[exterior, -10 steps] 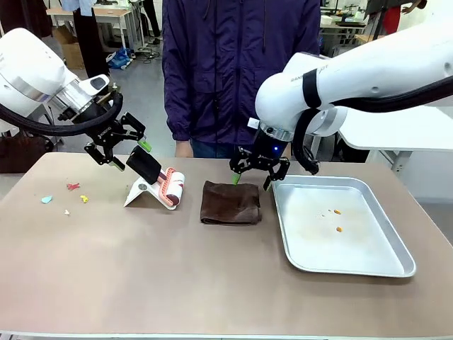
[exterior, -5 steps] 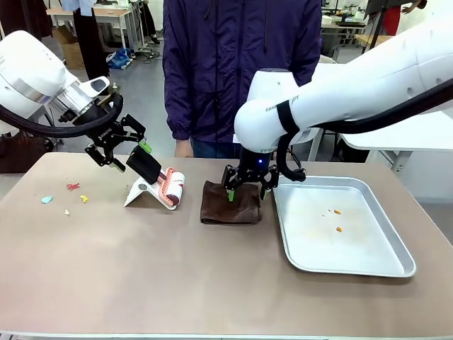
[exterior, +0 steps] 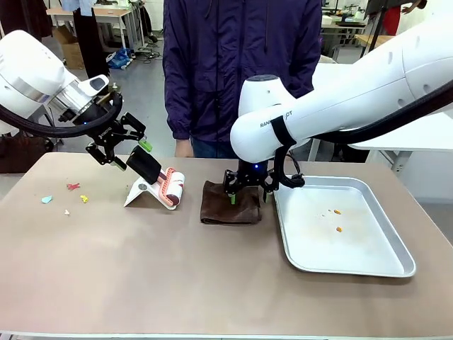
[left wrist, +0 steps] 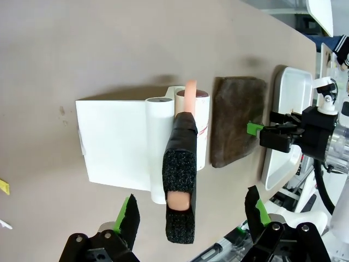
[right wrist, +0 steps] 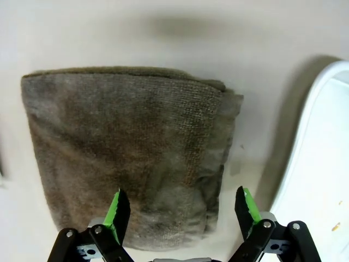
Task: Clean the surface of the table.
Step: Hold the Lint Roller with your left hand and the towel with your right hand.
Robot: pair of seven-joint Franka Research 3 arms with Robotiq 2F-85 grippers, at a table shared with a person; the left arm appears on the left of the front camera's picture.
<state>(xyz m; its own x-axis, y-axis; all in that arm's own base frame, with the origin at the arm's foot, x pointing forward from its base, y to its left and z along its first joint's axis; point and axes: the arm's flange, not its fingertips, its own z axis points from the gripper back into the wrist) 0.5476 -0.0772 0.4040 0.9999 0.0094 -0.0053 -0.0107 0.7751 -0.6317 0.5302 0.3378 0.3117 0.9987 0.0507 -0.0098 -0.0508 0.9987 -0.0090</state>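
Front view: right gripper (exterior: 249, 195) hung open over the brown cloth (exterior: 225, 210); left gripper (exterior: 126, 152) gaped just short of the handle of the lint roller (exterior: 170, 188).

You have one table (exterior: 141, 283): wide, rectangular; matte brownish-taupe top; pale thin edge; small coloured scraps (exterior: 73, 187) near its left end.

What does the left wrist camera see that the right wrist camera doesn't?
Left wrist view, not the right wrist view: the lint roller with a black foam-wrapped pink handle leaning on its white plastic stand, just ahead of the open left gripper, plus a small yellow scrap.
Right wrist view, not the left: tiny specks inside the silver metal tray.
Both: the folded brown cloth, the brownish-taupe table, the tray's rim, and the open right gripper over the cloth.
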